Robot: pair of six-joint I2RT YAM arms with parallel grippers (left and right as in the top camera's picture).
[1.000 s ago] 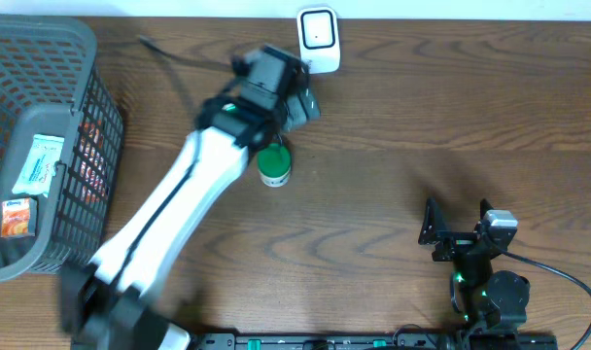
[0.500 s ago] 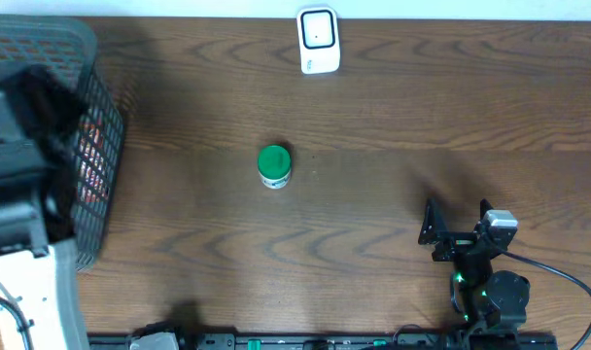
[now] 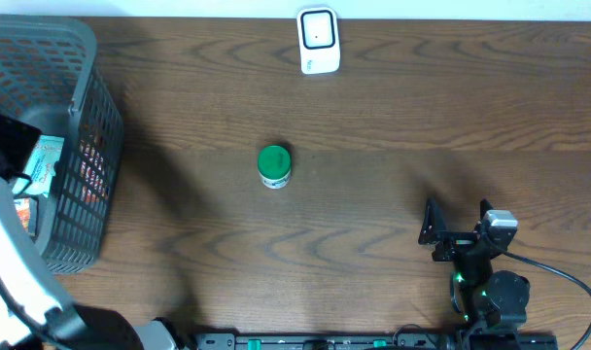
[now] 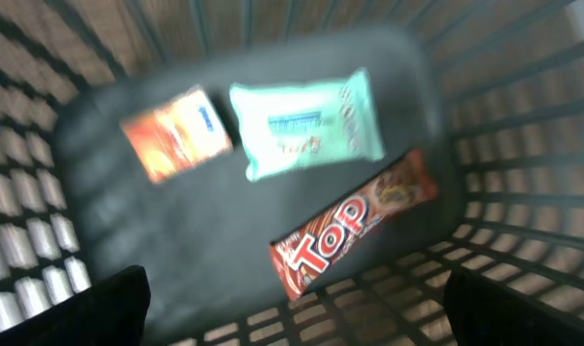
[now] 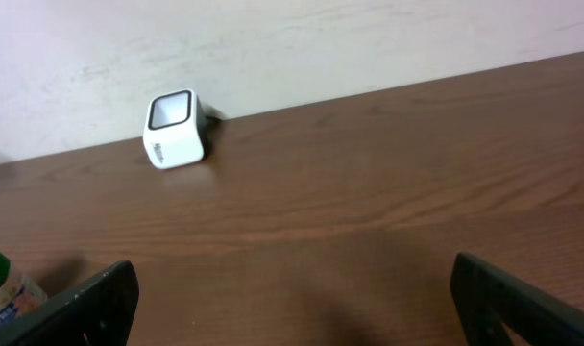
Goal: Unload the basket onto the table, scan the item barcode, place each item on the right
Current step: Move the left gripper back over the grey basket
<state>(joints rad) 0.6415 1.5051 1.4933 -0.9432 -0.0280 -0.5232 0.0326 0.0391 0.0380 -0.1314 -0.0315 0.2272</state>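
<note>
The white barcode scanner [image 3: 317, 39] stands at the table's far edge, also visible in the right wrist view [image 5: 174, 141]. A green-lidded bottle [image 3: 274, 165] stands alone mid-table. My left gripper [image 4: 292, 322] hangs open over the grey basket [image 3: 77, 58], nothing between its fingers. Below it on the basket floor lie an orange packet [image 4: 175, 135], a mint-green wipes pack [image 4: 306, 123] and a red "Top" bar [image 4: 354, 223]. My right gripper [image 3: 458, 220] rests open and empty near the front right, facing the scanner.
The basket's tall mesh walls [image 4: 523, 144] surround the left gripper's view. A black cable [image 3: 558, 277] runs from the right arm's wrist. Bare brown wood [image 3: 422, 126] lies between bottle, scanner and right arm.
My left arm has swung from beside the scanner and bottle across to the left, now over the basket. The bottle stays standing on the table. The right arm has not moved.
</note>
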